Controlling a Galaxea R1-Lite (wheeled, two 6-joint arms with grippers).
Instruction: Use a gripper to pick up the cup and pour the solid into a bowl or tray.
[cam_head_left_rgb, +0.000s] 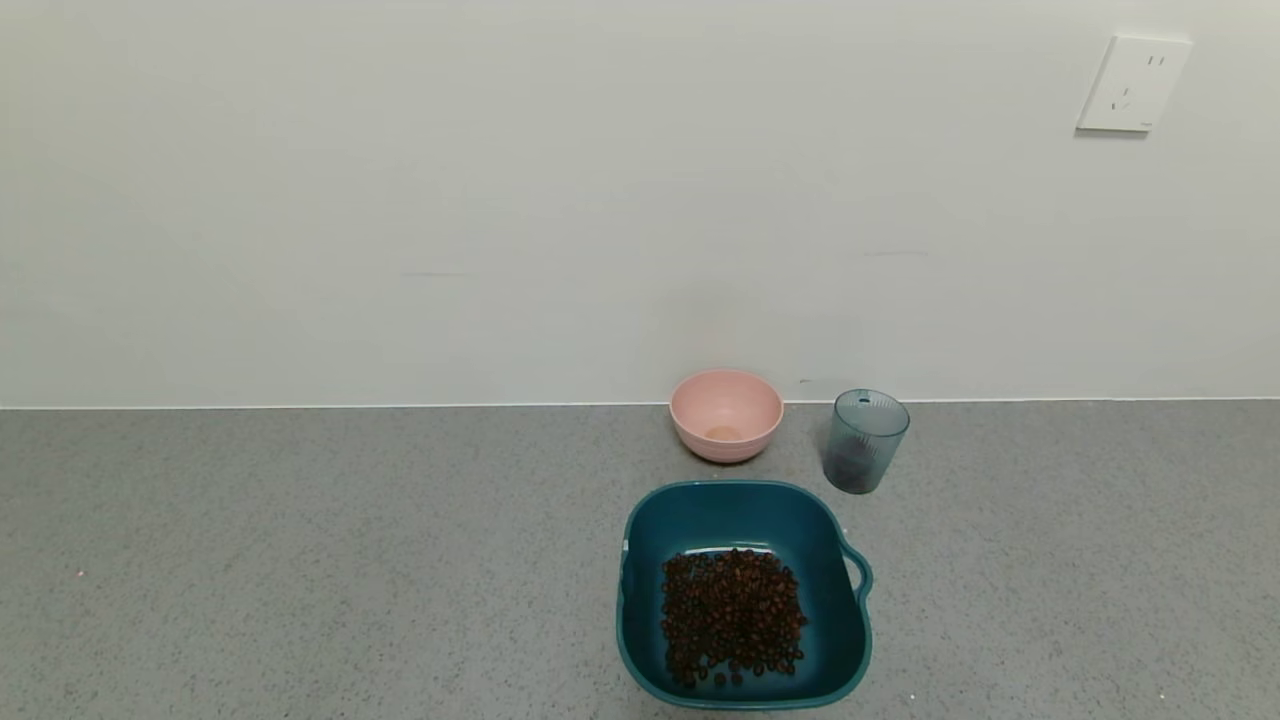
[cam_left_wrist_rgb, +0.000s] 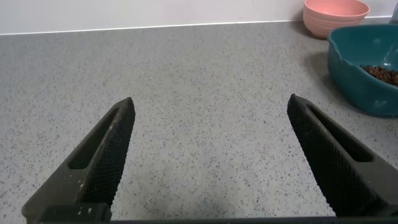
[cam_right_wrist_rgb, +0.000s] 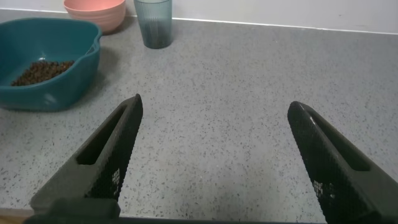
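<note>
The grey-blue ribbed cup (cam_head_left_rgb: 865, 440) stands upright near the wall, right of the pink bowl; it also shows in the right wrist view (cam_right_wrist_rgb: 153, 22). The teal basin (cam_head_left_rgb: 742, 592) sits in front of it with the brown bean-like solid (cam_head_left_rgb: 732, 615) lying inside. The basin and beans also show in the right wrist view (cam_right_wrist_rgb: 46, 62) and the left wrist view (cam_left_wrist_rgb: 367, 68). My left gripper (cam_left_wrist_rgb: 210, 102) is open and empty over bare counter, left of the basin. My right gripper (cam_right_wrist_rgb: 214, 102) is open and empty over bare counter, right of the basin. Neither arm shows in the head view.
A small pink bowl (cam_head_left_rgb: 726, 414) stands by the wall behind the basin, left of the cup. The white wall runs along the back of the grey speckled counter (cam_head_left_rgb: 300, 560). A wall socket (cam_head_left_rgb: 1133, 84) is at the upper right.
</note>
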